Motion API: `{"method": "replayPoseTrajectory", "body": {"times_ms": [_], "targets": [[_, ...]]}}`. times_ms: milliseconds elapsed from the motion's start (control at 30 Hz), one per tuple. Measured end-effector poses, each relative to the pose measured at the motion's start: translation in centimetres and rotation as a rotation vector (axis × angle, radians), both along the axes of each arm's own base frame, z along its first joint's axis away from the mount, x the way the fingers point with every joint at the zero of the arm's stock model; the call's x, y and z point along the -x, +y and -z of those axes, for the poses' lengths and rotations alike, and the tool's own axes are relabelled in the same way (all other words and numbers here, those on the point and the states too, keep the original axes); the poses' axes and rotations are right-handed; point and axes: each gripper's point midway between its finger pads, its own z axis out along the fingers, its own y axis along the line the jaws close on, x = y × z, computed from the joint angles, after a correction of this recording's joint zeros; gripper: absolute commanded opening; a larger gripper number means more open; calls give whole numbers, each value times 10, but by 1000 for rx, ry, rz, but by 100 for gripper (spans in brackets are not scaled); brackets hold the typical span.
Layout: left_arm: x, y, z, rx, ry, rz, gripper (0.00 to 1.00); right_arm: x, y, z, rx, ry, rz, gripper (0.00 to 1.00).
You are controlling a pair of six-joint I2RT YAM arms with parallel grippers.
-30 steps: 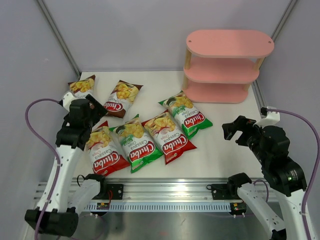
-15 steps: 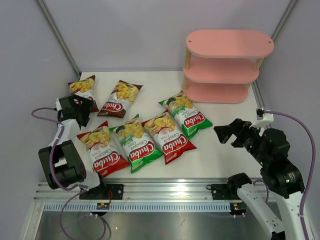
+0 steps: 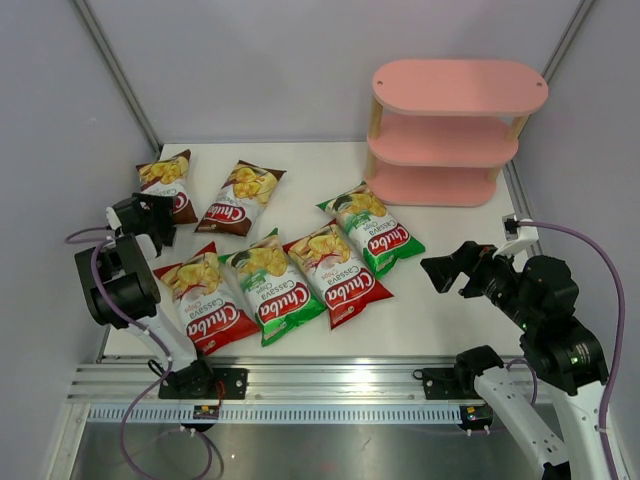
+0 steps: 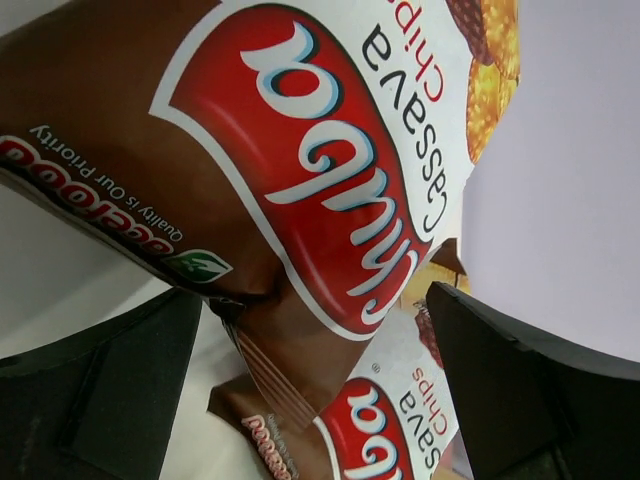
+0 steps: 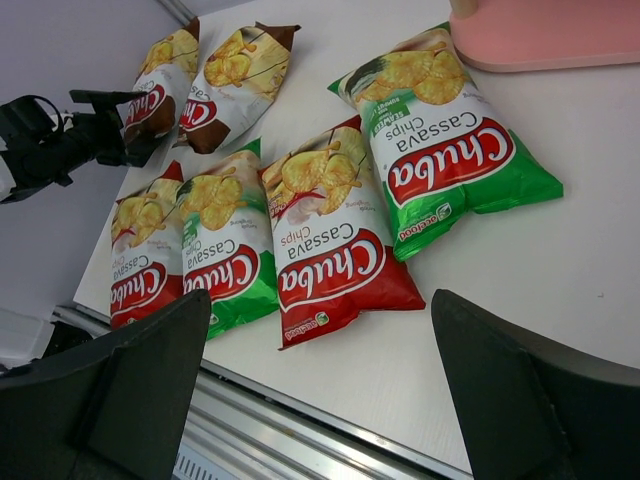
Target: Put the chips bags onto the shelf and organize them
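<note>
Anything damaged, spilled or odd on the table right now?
Nothing stands out. The six chips bags lie flat and look intact, at mixed angles with some edges overlapping. The shelf stands upright, no bag on it yet.

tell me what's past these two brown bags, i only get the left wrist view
observer: four more lie flat in a row: left glossy red chips bag, left glossy green chips bag, right glossy red chips bag, right glossy green chips bag
operator: anything on the shelf yet
observer: no bags show on the pink three-tier shelf
operator: and the other arm
observer: the right gripper hangs open right of the row, holding nothing
</note>
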Motion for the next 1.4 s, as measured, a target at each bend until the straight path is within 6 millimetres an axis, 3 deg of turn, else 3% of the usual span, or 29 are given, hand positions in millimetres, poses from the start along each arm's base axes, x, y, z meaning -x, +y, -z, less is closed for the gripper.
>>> {"method": "replayPoseTrajectory", "body": {"times_ms": [200,333,367,433,467,533,733,767,967,1167,1333,1400], "targets": [[-15,6,17,19,-43,-16,99,0,4,2,3,10,-26,99],[-24,7,21,29,-71,-16,84,0,4,2,3,9,-25,99],[-25,6,22,27,-67,-16,69,0,4,2,3,10,-26,99],[-25,5,23,25,-63,-17,54,0,4,3,3,13,-26,99],[-26,4,24,21,-64,-15,41,-1,5,3,4,15,-26,99],[-29,3,21,14,-75,-10,33,-2,6,5,3,20,-31,99],[-37,-1,6,-19,-134,7,24,-5,9,10,-1,34,-42,99],[-37,-2,3,-24,-142,9,18,-5,9,10,-1,35,-43,100],[-43,-15,-37,-60,-226,48,9,-9,11,15,-7,48,-44,100],[-43,-32,-94,-117,-355,107,2,-14,14,20,-20,64,-42,100],[-38,-57,-145,-148,-466,172,3,-19,24,23,-61,75,-67,99],[-34,-76,-166,-155,-512,214,3,-23,31,23,-96,85,-91,99]]}}
